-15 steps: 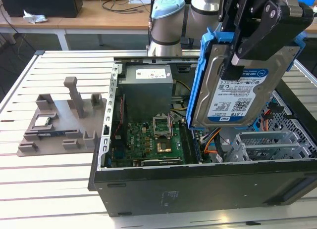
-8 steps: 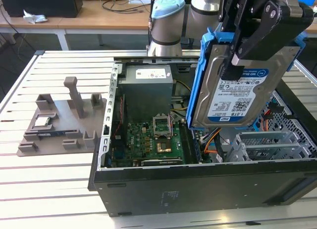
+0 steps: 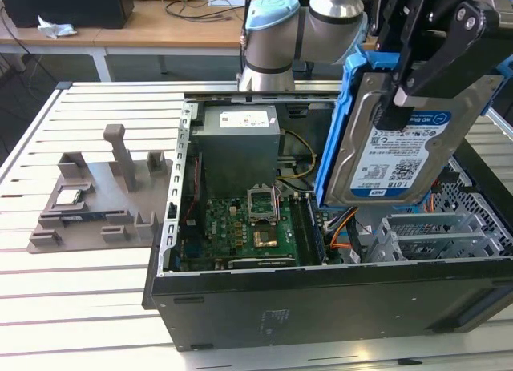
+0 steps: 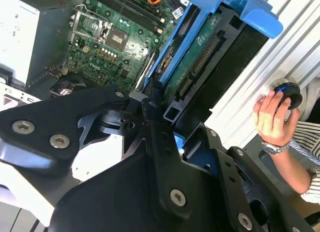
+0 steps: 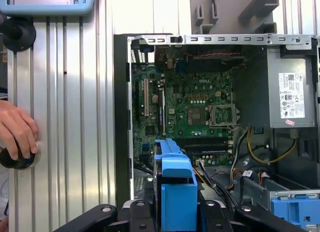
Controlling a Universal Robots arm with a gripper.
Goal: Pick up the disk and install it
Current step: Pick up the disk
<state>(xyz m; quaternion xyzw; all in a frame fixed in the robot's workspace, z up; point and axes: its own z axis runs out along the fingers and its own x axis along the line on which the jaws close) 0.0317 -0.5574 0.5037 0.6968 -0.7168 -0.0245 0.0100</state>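
Slatted metal desk (image 3: 80, 291), open computer case (image 3: 321, 307) on it, and the pincer (image 3: 398, 98) grips the disk (image 3: 405, 155), tilted aloft at two o'clock in the exterior view; I'd say it wants a square hold, blue rails (image 3: 335, 131) clear of the cables (image 3: 341, 227)

My gripper (image 3: 391, 106) hangs tilted over the case's (image 3: 321, 299) edge on the exterior view's right, fingers (image 3: 433, 62) clamped on the disk (image 3: 401, 155); my arm (image 3: 276, 34) bends behind.

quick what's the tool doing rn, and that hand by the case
Tool: closed on the disk, held over the open computer case.
Person's hand: resting on a round black knob.
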